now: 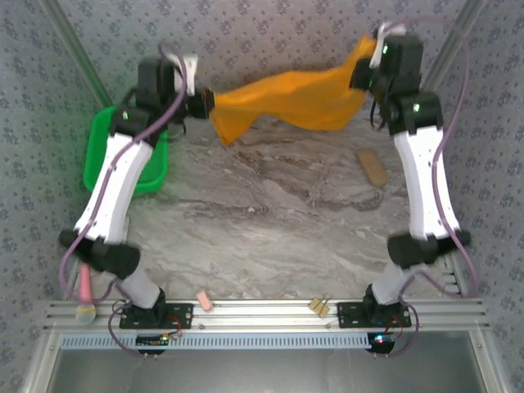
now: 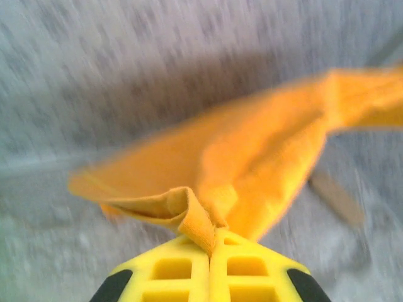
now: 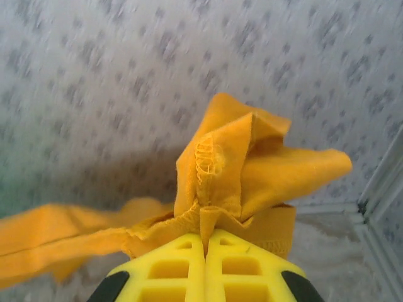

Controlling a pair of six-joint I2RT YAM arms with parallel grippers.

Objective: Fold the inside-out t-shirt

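We see the grey marble-veined worktop [image 1: 270, 221] spreading open to the right of the green plastic basket [image 1: 97, 155]. Above it the soft orange-yellow t-shirt [image 1: 295, 98] hangs off the stone as a wrinkled, sagging band stretched rightward from the basket's far corner. The left claw [image 2: 210, 242] is pinched tight on a rolled hem at the end nearest the basket, the right claw [image 3: 204, 236] on a bunched, stitched edge at the farther, higher end; a small flat tan block [image 1: 372, 166] lies well right of the basket.
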